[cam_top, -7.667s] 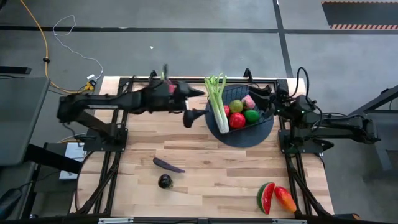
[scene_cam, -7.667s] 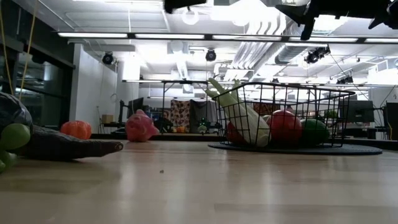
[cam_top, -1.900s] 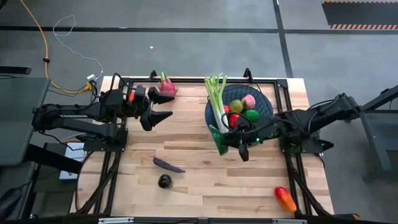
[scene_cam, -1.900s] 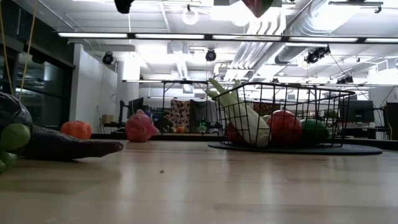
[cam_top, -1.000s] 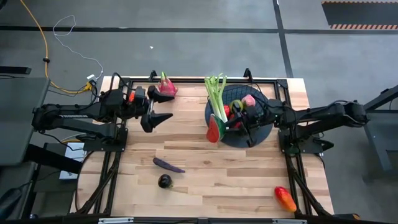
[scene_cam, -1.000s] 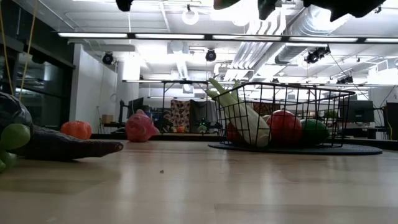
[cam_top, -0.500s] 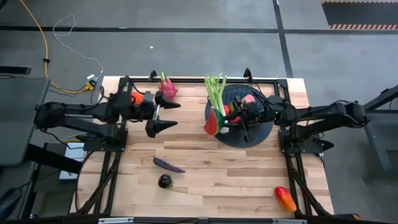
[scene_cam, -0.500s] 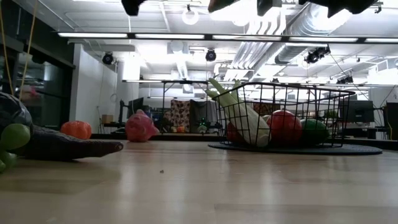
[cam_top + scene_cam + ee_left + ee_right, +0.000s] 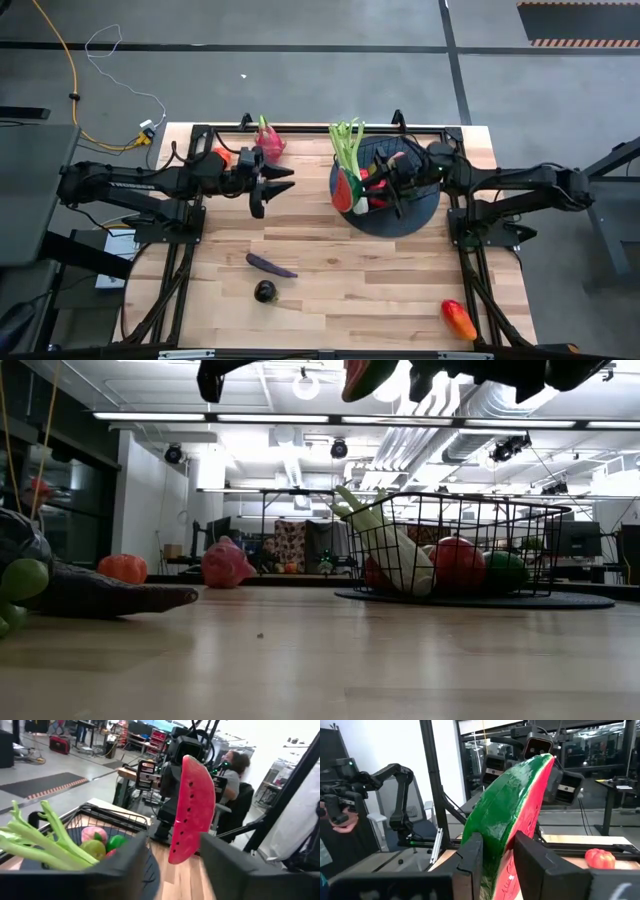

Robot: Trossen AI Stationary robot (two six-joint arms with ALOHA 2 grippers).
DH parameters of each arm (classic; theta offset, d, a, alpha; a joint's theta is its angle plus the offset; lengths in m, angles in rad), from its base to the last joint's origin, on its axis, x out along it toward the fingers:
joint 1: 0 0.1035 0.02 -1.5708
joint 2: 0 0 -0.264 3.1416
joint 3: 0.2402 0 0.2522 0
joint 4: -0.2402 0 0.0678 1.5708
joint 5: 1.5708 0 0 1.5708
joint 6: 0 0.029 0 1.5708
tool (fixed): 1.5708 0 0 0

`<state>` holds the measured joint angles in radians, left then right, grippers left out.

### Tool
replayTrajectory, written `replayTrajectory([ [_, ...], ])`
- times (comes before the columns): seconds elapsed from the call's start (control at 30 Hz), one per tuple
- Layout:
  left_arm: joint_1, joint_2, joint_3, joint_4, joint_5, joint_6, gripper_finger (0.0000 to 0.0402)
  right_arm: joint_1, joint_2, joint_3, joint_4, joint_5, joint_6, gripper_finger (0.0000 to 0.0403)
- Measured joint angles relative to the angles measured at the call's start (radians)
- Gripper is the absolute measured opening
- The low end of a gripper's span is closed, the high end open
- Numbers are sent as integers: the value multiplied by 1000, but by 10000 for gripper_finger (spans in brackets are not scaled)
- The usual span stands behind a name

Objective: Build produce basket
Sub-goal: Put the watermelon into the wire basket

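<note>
Two grippers | right gripper (image 9: 352, 192) is clamping the watermelon slice (image 9: 343, 191) over the basket (image 9: 415, 168), centre | left gripper (image 9: 268, 187), fingers apart, is hovering centre-left.

In the low view both arms are cut off by the upper edge, and of the watermelon slice (image 9: 358, 378) only its lower tip shows. At that view's left edge a dark fruit (image 9: 18, 540) and a green one (image 9: 20, 578) are cropped. In the high view the round fruits inside the basket (image 9: 418, 208) lie mostly under the right tool (image 9: 378, 186) and its arm. In the right wrist view the slice's lower end sits behind that tool's fingers (image 9: 468, 865).
</note>
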<state>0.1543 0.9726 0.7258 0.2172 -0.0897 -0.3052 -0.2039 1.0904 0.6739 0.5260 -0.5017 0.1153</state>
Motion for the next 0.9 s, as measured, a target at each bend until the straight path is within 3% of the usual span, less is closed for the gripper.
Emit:
replayTrajectory([
  [0.1,0,0,0,-12,-4,2,51,-11,0,0,2,-27,18,78],
  [0.17,0,0,0,-11,-3,7,15,-13,0,0,1,-28,23,78],
  [0.27,-5,0,0,-12,-12,10,16,-22,-6,39,-83,-20,25,78],
  [0.33,-6,0,0,-11,-18,19,7,-40,-16,117,-262,30,22,78],
  [0.43,-6,0,0,-12,-25,28,4,-70,-6,282,-694,192,-46,78],
  [0.53,-6,0,0,-14,-28,29,2,-90,37,438,-1085,425,-188,78],
  [0.63,-6,0,0,-24,-28,29,1,-105,78,523,-1324,596,-347,78],
  [0.9,-6,0,0,-50,-27,40,0,-124,179,539,-1714,638,-722,78],
])
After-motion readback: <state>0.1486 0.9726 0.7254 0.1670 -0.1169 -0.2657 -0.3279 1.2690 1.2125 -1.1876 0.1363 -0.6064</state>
